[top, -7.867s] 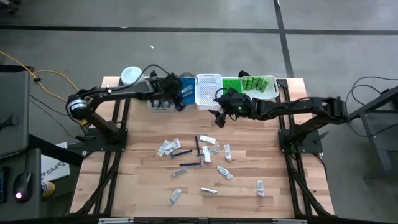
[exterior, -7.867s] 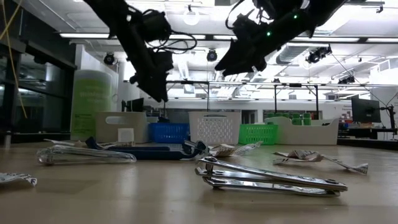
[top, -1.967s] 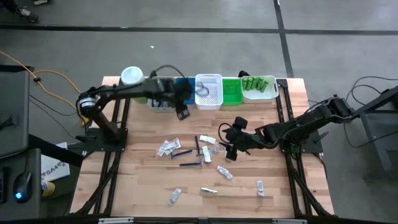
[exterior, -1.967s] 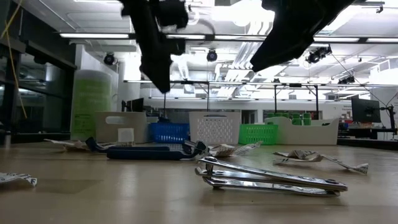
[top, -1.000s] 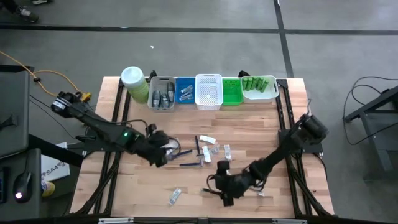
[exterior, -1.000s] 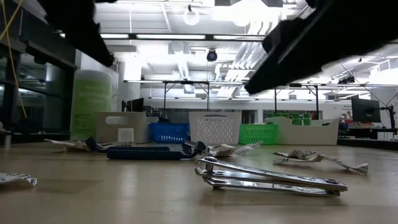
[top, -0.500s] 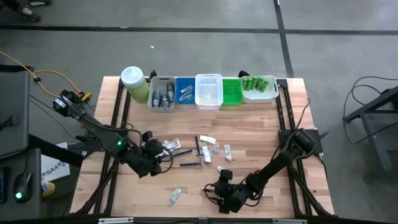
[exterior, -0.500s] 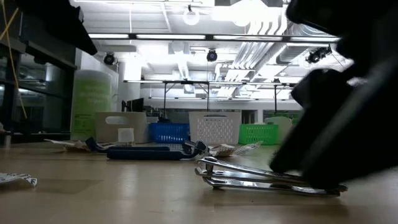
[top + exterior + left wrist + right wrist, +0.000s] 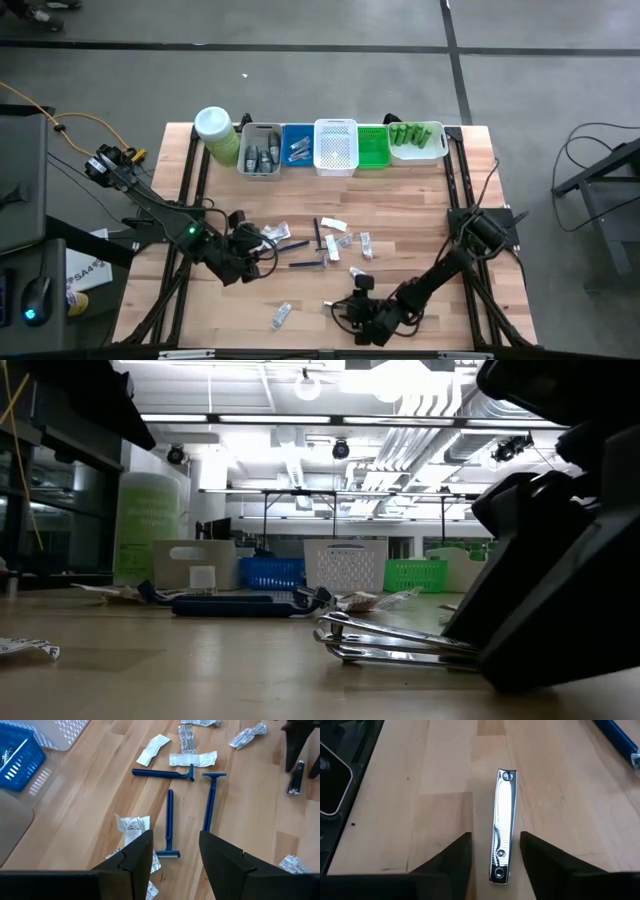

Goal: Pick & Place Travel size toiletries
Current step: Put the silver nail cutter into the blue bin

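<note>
Low in the centre of the high view, the right gripper (image 9: 352, 312) sits down at the wooden table (image 9: 450, 200), jaws wide either side of a chrome nail clipper (image 9: 500, 825) lying flat between the fingers and apart from them. At centre-left, the left gripper (image 9: 258, 243) hangs open over three blue razors (image 9: 169, 822) and white sachets (image 9: 193, 759). More toiletries lie scattered mid-table; the bins (image 9: 336, 146) line the top edge.
</note>
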{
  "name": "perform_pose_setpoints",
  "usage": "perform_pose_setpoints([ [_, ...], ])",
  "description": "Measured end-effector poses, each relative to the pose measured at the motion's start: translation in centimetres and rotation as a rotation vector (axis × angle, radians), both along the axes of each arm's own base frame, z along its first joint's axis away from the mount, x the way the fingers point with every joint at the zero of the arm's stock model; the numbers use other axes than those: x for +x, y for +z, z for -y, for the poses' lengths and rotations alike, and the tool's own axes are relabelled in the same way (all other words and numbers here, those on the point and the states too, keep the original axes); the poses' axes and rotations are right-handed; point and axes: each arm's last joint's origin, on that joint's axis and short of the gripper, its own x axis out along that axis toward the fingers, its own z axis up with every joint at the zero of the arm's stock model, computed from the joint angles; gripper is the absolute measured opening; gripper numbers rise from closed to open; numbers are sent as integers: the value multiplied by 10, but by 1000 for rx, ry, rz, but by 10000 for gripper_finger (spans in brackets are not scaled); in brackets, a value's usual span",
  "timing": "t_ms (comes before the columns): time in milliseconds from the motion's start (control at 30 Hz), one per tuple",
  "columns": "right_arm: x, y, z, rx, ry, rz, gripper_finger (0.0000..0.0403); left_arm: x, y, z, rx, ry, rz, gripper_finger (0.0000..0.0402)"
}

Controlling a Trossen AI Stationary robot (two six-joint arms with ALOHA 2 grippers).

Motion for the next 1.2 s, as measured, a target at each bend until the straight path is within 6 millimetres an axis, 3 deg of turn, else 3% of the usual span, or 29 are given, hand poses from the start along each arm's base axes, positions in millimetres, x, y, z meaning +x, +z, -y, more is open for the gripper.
perform_pose_setpoints([
  [533,2,-3,6,-34,5,-31,42,-2,-1,-1,13,-2,-25,158],
  [667,3,-2,7,-23,1,-27,39,-3,-7,-3,33,8,-36,158],
  [867,6,14,15,5,-7,-25,39,-9,-30,-8,93,35,-53,158],
  [1200,24,64,66,-51,-84,-6,39,-15,-54,-17,230,110,4,158],
])
